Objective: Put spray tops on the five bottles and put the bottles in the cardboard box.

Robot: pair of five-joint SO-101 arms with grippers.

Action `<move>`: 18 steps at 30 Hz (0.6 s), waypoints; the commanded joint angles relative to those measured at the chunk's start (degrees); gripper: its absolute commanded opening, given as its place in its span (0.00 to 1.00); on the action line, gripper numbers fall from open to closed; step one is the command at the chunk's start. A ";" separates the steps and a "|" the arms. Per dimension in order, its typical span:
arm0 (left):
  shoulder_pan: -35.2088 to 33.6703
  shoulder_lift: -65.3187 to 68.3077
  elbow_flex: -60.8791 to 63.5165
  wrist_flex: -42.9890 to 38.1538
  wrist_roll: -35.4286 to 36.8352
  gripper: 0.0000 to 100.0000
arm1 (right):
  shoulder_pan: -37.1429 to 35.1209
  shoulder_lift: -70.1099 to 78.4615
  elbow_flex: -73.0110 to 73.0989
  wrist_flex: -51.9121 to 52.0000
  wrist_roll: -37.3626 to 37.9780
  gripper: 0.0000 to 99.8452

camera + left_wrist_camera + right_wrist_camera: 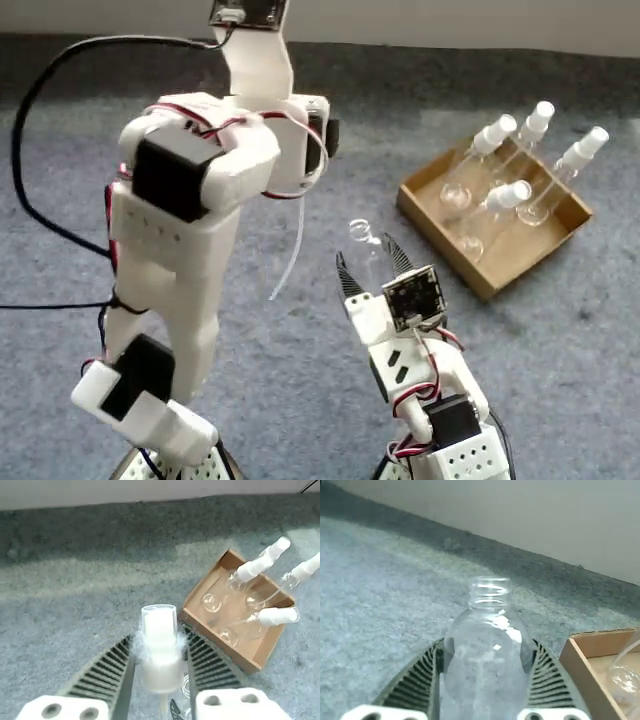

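Clear plastic bottle [487, 645] | right claw [367, 252] is gripping it mid-tabletop [290, 400], offering its open neck | left claw [159, 637] is clamping white spray top [161, 665] nearby, likely for fitting | brown cardboard box [445, 245], far right, is holding four capped bottles [500, 190]

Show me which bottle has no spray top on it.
The bottle in the right arm's jaws: its neck is open. The four others, in the cardboard box, all wear white spray tops.

White arms [175, 265], black motors [170, 180], red wires [200, 113]
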 commanded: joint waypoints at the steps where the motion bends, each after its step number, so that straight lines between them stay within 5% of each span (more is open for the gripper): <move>1: -0.66 -9.10 2.86 -8.26 -0.18 0.00 | -0.75 -0.92 -1.36 -2.86 -4.75 0.08; 6: -0.48 -9.63 8.13 -17.76 0.79 0.00 | -0.75 -0.92 -1.36 -2.86 -6.51 0.08; 11: 3.56 -10.15 13.32 -22.59 12.40 0.00 | -0.75 -0.92 -1.19 -2.59 -6.51 0.08; 18: 4.70 -9.63 23.60 -39.74 12.40 0.00 | -0.75 -1.01 2.24 -2.77 -6.51 0.08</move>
